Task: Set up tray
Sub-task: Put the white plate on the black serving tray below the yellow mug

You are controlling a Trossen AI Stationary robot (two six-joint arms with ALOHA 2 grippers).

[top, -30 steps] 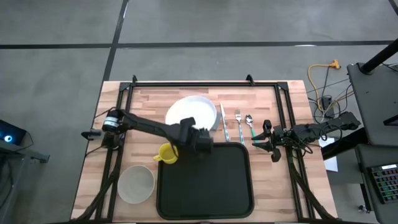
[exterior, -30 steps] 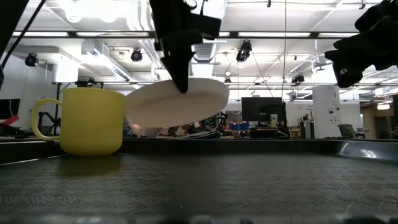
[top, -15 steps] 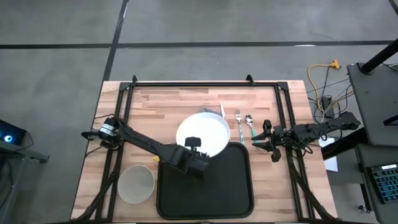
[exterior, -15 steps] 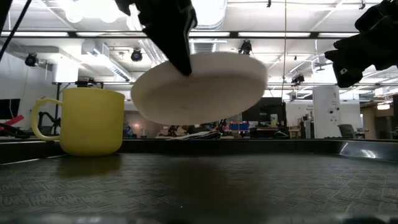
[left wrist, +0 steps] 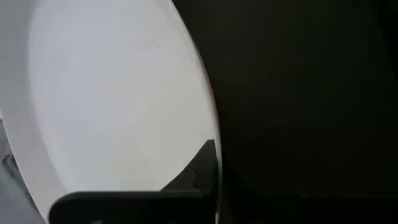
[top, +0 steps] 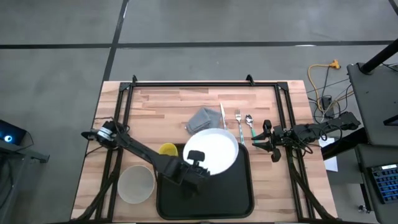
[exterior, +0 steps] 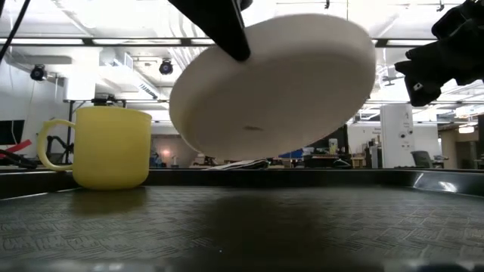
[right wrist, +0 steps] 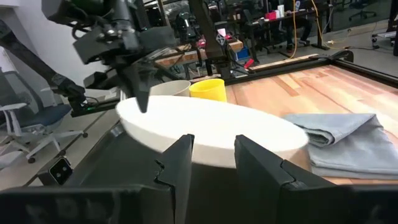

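Observation:
The black tray (top: 217,194) lies at the table's near middle. A yellow mug (top: 166,149) stands upright in its far-left corner. Over the tray's far half hangs the round white plate (top: 217,149), with my left gripper (top: 195,155) shut on it. The low view shows the plate's underside (exterior: 287,91) above the tray floor (exterior: 302,227). My right gripper (top: 256,140) waits open at the table's right side, level and pointing toward the plate, nothing between its fingers (right wrist: 180,162). My left gripper pinches the plate's rim (top: 191,153) at its near-left edge between the two fingers, one finger (left wrist: 202,162) lying on the upper face. The fingers slant down onto it from the near left. The plate is lifted clear of the tray and tilted, its right side higher.
A folded grey cloth (top: 202,118) lies on the wood beyond the tray. A knife (top: 223,121), a fork (top: 238,121) and a spoon (top: 249,121) lie side by side to its right. A light grey bowl (top: 135,185) stands left of the tray.
My left gripper has carried the plate from the far middle of the table toward the near edge and to the right, out over the tray. The plate has tipped further, and the grey cloth that it covered now lies bare.

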